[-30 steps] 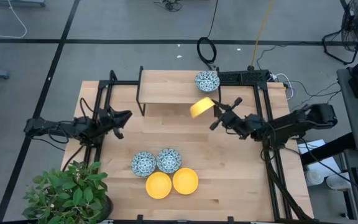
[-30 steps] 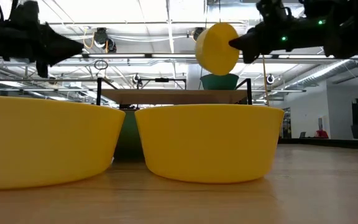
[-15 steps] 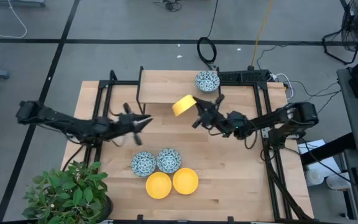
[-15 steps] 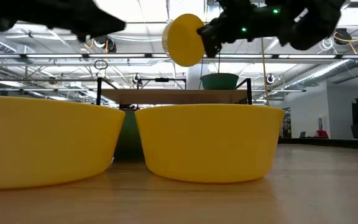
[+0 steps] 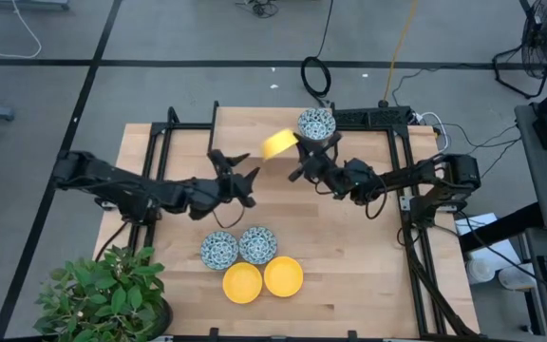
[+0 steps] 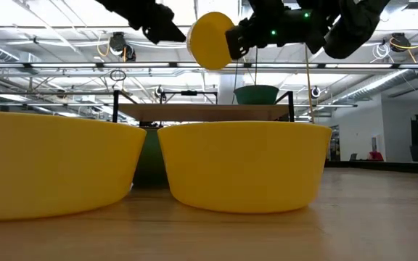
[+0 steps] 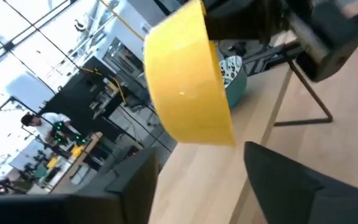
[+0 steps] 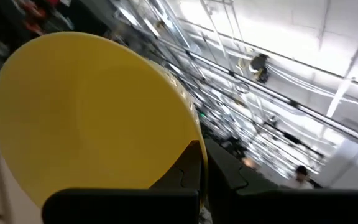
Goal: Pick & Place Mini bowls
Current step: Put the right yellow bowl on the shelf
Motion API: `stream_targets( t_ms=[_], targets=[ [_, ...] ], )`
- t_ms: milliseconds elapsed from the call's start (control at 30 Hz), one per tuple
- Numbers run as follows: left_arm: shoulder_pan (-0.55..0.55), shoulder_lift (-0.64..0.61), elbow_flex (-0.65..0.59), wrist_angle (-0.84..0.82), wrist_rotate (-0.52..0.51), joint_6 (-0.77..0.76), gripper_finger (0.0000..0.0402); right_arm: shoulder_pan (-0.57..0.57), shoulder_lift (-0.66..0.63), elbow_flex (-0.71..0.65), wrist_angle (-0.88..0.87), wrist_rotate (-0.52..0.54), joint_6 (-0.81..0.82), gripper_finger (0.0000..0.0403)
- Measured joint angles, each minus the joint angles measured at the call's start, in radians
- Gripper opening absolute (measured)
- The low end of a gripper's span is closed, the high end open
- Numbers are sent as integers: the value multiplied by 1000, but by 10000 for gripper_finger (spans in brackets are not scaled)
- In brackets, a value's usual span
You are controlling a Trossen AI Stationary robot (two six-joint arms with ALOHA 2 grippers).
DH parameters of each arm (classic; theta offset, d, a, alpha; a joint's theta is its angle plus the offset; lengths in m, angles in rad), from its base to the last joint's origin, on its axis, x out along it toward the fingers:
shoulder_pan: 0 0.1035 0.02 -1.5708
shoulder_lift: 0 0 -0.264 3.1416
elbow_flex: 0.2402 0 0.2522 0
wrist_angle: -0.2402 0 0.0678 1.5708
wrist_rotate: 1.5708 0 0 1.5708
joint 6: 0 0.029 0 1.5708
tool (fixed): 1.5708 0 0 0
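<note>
My right gripper is shut on a plain yellow mini bowl, held in the air over the raised wooden shelf. My left gripper stands open just left of and nearer than that bowl, its fingers apart and touching nothing. A patterned mini bowl rests on its base on the shelf's right end. Two patterned mini bowls and two yellow ones sit upright on the table near its front edge. My right gripper pinches the yellow bowl by its rim, on the side away from my left gripper. The fingers come roughly level from the table's right. The bowl is lifted clear of shelf and table and tipped onto its side.
The shelf's black legs stand on the table's far half. A potted plant is at the near left corner. Black frame rails run along both sides. Bare wood lies between the shelf and the four bowls.
My right gripper has carried the yellow bowl toward the table's left and far edge, from the shelf's right front to above the shelf. My left gripper has reached toward the table's right, close to the bowl, and has opened.
</note>
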Motion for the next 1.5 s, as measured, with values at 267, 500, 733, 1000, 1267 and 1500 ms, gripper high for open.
stream_targets(
  t_ms=[267,500,733,1000,1267,1500],
  targets=[
    [58,56,2,120,60,34,286,-15,0,0,5,-98,84,0],
    [108,56,2,173,144,12,281,-16,0,0,-13,-134,108,0],
    [115,56,2,175,73,83,225,-16,0,0,-43,-110,110,0],
    [112,54,2,189,-2,97,71,-11,-1,0,-67,-87,122,2],
    [107,54,3,264,-91,137,17,-7,1,0,-106,-125,195,44],
    [76,5,22,400,-282,379,9,15,-2,-1,-175,-101,195,108]
  ],
)
